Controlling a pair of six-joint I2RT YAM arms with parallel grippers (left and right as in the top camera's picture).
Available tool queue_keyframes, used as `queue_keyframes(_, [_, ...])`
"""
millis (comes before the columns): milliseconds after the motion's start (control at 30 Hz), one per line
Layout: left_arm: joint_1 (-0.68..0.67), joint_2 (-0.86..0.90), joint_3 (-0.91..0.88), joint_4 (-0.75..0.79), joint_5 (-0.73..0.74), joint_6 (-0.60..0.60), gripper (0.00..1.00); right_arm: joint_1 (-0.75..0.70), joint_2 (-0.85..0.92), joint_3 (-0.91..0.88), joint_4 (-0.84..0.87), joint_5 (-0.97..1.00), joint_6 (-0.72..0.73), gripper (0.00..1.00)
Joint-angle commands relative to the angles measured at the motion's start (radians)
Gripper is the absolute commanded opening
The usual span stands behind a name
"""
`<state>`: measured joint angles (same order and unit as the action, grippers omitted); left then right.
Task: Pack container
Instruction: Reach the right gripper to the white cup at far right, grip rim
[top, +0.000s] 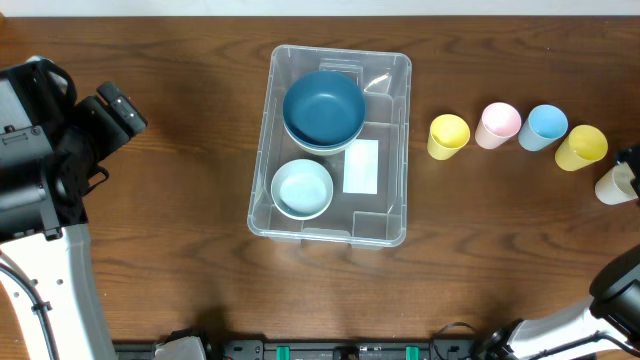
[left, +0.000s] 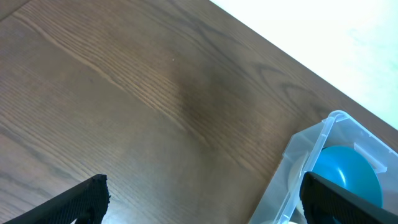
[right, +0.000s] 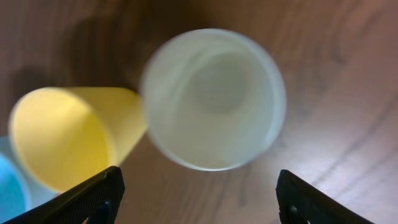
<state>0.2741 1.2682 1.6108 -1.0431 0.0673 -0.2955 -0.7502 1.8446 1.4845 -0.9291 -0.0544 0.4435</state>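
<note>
**Overhead view.** One container (top: 392, 140), a clear rectangular bin with rounded corners, stands near the middle of the wooden counter (top: 180, 250). Neither arm touches it. Two bowls are plainly visible inside it. One is a dark blue bowl (top: 323, 106) at the far end and the other a smaller pale blue bowl (top: 302, 188) at the near end. A paler rim shows under the dark bowl's near edge, but I cannot tell whether it belongs to a third bowl. One white label (top: 360, 166) lies on the base just beside the pale bowl.

Five cups stand in a loose row to the right of the container, well apart from it. In order outward they are the first yellow cup (top: 449, 135), one pink cup (top: 498, 124), one blue cup (top: 545, 126), the second yellow cup (top: 581, 146) and one white cup (top: 615, 184) at the frame's edge. That makes two yellow cups and one each of pink, blue and white.

**Left wrist view.** The left gripper (left: 204, 186) hangs over bare counter with its fingers spread wide and nothing between them. A corner of the container appears at lower right.

**Right wrist view.** The right gripper (right: 199, 174) is above the white cup, looking straight into its mouth. Its fingers are spread wider than the cup and grasp nothing. The second yellow cup sits just beside the white one, and I cannot tell whether they touch.
</note>
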Motion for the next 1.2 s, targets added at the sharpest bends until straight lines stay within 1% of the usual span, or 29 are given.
queue_keyframes(0, [0.005,0.005,0.01,0.0,-0.009,-0.002,0.98,-0.032,-0.008,0.009,-0.012,0.083,-0.011,0.8])
queue_keyframes(100, [0.005,0.005,0.01,0.0,-0.009,-0.002,0.98,-0.051,-0.008,-0.011,-0.013,0.141,-0.005,0.82])
queue_keyframes(467, [0.005,0.005,0.01,0.0,-0.009,-0.002,0.98,-0.066,-0.008,-0.096,0.074,0.125,0.013,0.8])
queue_keyframes(667, [0.005,0.005,0.01,0.0,-0.009,-0.002,0.98,-0.066,-0.008,-0.128,0.094,0.134,0.026,0.71])
queue_keyframes(833, [0.005,0.005,0.01,0.0,-0.009,-0.002,0.98,-0.068,-0.007,-0.186,0.135,0.137,0.035,0.67])
queue_keyframes(867, [0.005,0.005,0.01,0.0,-0.009,-0.002,0.98,-0.067,-0.007,-0.194,0.142,0.137,0.035,0.64])
queue_keyframes(967, [0.005,0.005,0.01,0.0,-0.009,-0.002,0.98,-0.067,-0.007,-0.212,0.147,0.136,0.035,0.47])
queue_keyframes(1033, [0.005,0.005,0.01,0.0,-0.009,-0.002,0.98,-0.067,-0.007,-0.213,0.14,0.137,0.035,0.33])
queue_keyframes(1067, [0.005,0.005,0.01,0.0,-0.009,-0.002,0.98,-0.067,-0.007,-0.213,0.134,0.137,0.035,0.22])
queue_keyframes(1100, [0.005,0.005,0.01,0.0,-0.009,-0.002,0.98,-0.067,-0.008,-0.213,0.125,0.137,0.035,0.16])
queue_keyframes(1133, [0.005,0.005,0.01,0.0,-0.009,-0.002,0.98,-0.067,-0.008,-0.213,0.119,0.137,0.035,0.13])
queue_keyframes(1167, [0.005,0.005,0.01,0.0,-0.009,-0.002,0.98,-0.067,-0.008,-0.212,0.109,0.137,0.045,0.09])
